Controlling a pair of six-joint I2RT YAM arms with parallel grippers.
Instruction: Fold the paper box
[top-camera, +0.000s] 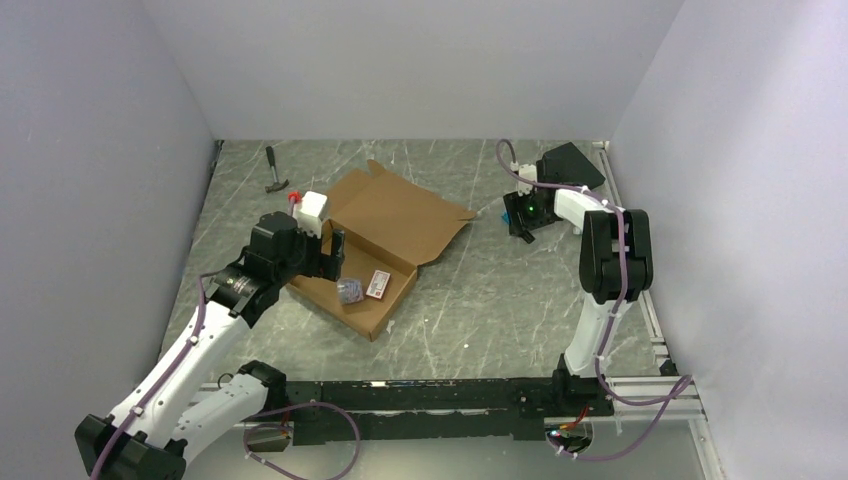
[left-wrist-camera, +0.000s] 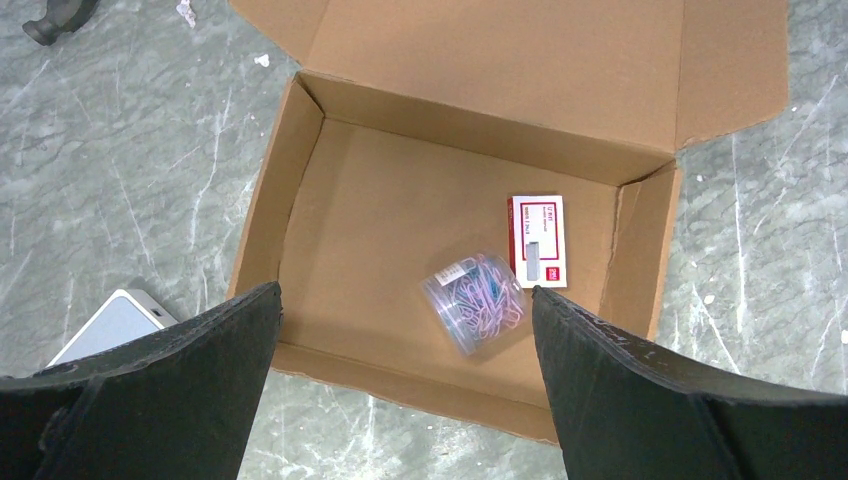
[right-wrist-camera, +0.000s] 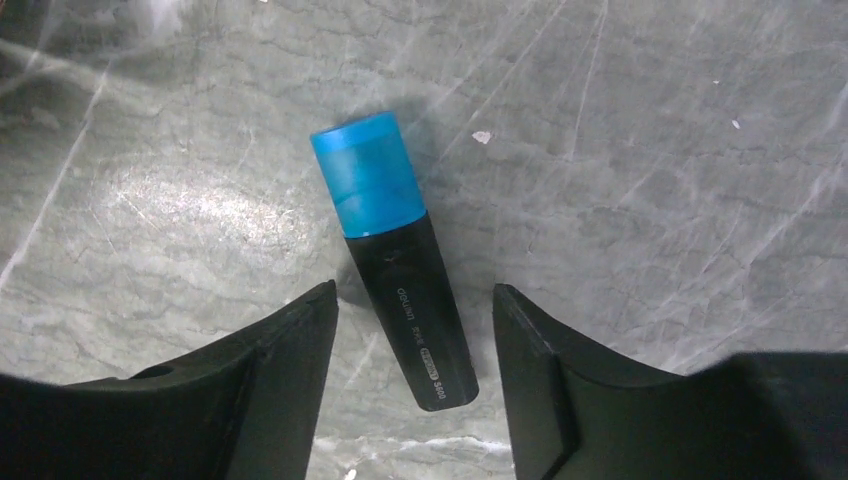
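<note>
paper box (left-wrist-camera: 380, 200) lies open beneath the spread left pincer (left-wrist-camera: 405, 293).

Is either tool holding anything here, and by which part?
Nothing is held. The left tool hangs open above the box. The right tool is open astride the lying marker, not touching it.

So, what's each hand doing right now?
Left hand: open, empty, over the paper box.
Right hand: open, empty, over a blue-capped marker.
</note>
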